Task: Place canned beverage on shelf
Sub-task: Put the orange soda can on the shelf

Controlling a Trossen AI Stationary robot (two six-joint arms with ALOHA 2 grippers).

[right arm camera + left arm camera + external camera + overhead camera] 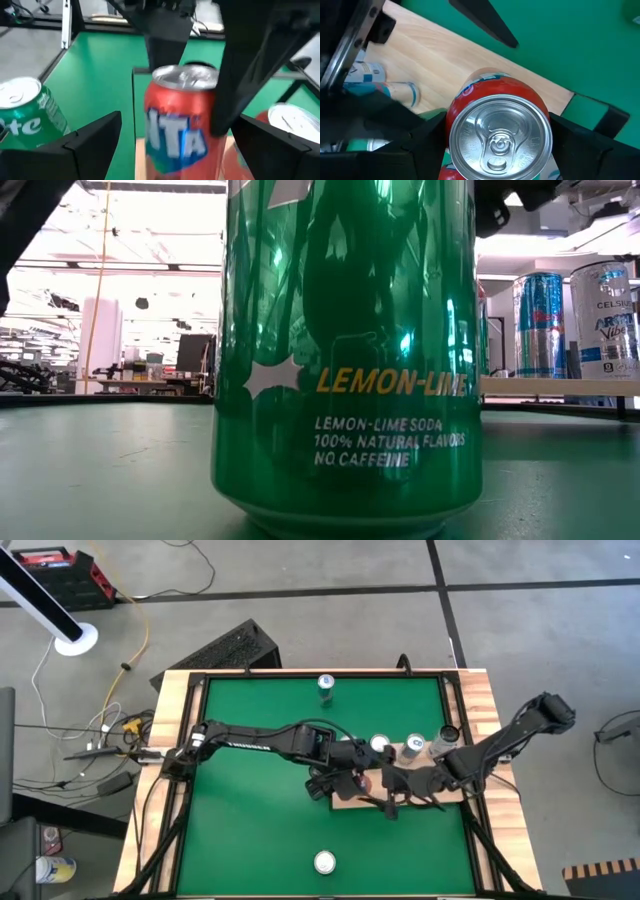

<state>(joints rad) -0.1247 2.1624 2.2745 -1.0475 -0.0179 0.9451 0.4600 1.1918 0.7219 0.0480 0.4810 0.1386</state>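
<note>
A red soda can with a silver top stands upright between the fingers of my left gripper, over the light wooden shelf near its edge. It also shows in the right wrist view. My right gripper is wide open just to the right of that can and touches nothing. Four more cans stand on the shelf's far side. A green lemon-lime can fills the low view. My left gripper pinches the red can's side wall just below the top rim, one finger on each side. The fingers come from above, pointing down. The can is upright; whether its base rests on the shelf is hidden.
A blue and silver can stands near the table's far edge and another can near the front edge. A green soda can stands beside the shelf in the right wrist view. The low view shows a blue can and a white can on the shelf.
</note>
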